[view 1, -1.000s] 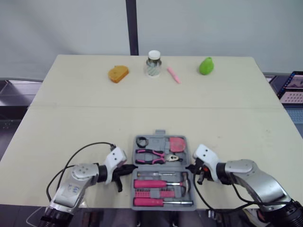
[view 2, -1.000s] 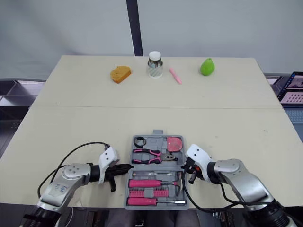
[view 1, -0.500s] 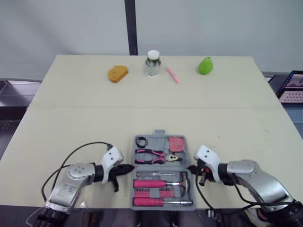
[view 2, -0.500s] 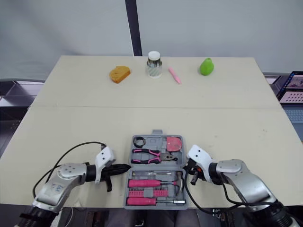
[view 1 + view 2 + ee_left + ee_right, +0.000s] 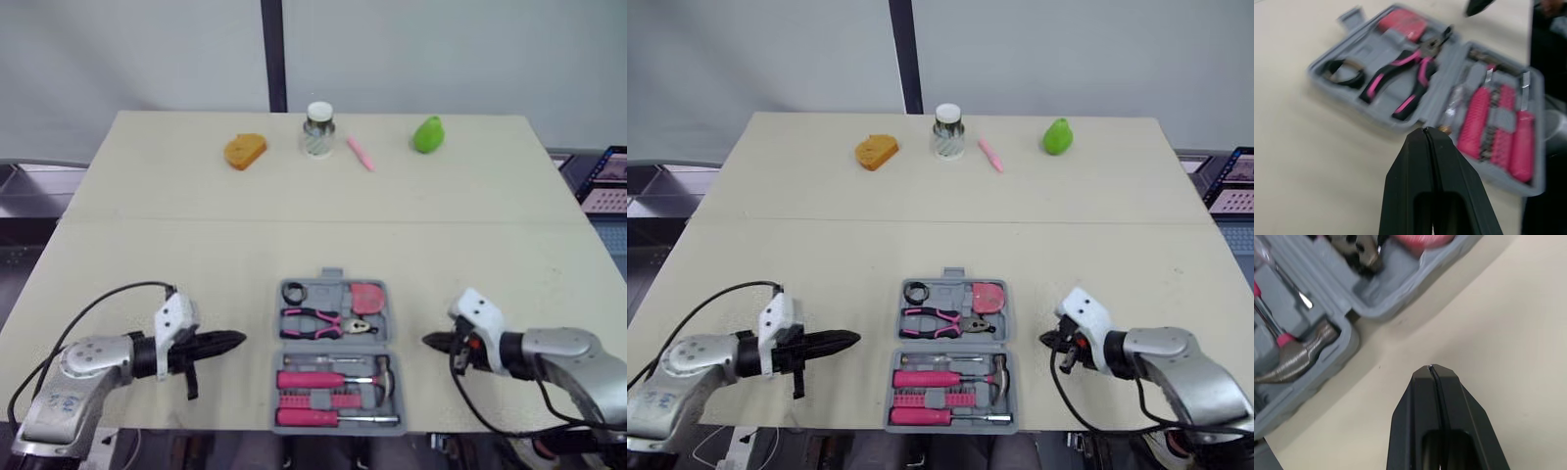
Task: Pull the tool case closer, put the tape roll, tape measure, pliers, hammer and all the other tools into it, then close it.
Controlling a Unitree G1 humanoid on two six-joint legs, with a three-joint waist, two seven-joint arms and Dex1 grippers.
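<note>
Grey tool case open; left gripper at 9 o'clock, right gripper at 3, both clamped empty; jar at 12.

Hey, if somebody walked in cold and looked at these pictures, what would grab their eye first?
The open grey plastic tool case at the near edge of the cream table stands out, packed with tools such as pink-handled pliers. The robot's left hand and right hand flank it, both shut, touching nothing. A green pear-shaped object sits at the far edge.
</note>
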